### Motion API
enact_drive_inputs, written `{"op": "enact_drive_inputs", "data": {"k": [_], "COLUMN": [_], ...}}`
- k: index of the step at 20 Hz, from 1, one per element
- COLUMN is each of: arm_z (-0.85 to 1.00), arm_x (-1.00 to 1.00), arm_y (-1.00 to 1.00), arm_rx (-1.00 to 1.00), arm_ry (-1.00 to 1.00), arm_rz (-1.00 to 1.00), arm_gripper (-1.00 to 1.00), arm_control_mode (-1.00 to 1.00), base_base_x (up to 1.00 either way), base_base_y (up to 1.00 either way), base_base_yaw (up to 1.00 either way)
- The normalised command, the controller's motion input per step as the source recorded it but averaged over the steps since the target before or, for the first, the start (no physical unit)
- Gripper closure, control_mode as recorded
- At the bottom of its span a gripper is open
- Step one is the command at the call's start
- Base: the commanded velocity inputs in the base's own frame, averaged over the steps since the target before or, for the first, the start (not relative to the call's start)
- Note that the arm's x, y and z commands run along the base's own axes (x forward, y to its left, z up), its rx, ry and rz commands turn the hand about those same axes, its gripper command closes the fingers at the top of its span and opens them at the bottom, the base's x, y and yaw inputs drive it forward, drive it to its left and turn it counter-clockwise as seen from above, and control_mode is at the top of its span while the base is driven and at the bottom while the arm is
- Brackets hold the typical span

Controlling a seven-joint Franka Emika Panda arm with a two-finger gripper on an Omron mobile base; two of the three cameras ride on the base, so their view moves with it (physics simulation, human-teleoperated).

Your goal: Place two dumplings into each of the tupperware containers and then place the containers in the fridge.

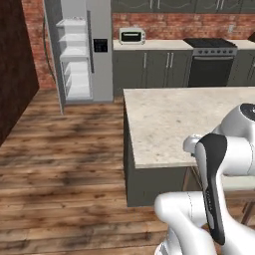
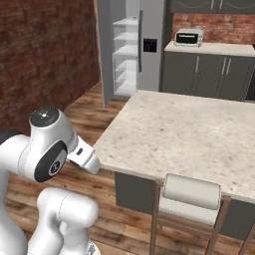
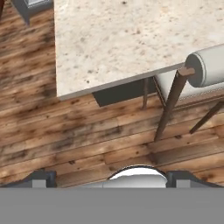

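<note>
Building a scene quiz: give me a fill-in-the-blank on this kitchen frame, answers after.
1. The fridge door stands ____.
2. The toaster oven sits on the counter between the fridge and the black ____.
3. A padded ____ stands at the island edge.
4. The floor is made of ____.

Answers: open; oven; stool; wood

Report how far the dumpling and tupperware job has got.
Done: the fridge stands with one door open, white shelves showing. In hand: nothing; the gripper hangs with jaws open over the wooden floor beside the island counter. Left: apparently everything; neither dumplings nor containers are in sight.
</note>
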Motion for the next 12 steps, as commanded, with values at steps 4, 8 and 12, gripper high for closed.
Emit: {"op": "enact_drive_inputs", "data": {"k": [4,8,12], "arm_z": [0.0,0.0,0.0], "arm_x": [0.0,0.0,0.0], "arm_y": [0.0,0.0,0.0], "arm_rx": [0.0,0.0,0.0], "arm_ry": [0.0,0.0,0.0], "arm_rz": [0.0,0.0,0.0], "arm_gripper": [-1.0,-1.0,-1.0], "arm_control_mode": [1.0,1.0,1.0], "base_base_x": [0.0,0.0,0.0], "base_base_y": [-0.98,-1.0,-1.0], "base_base_yaw": [0.0,0.0,0.0]}}
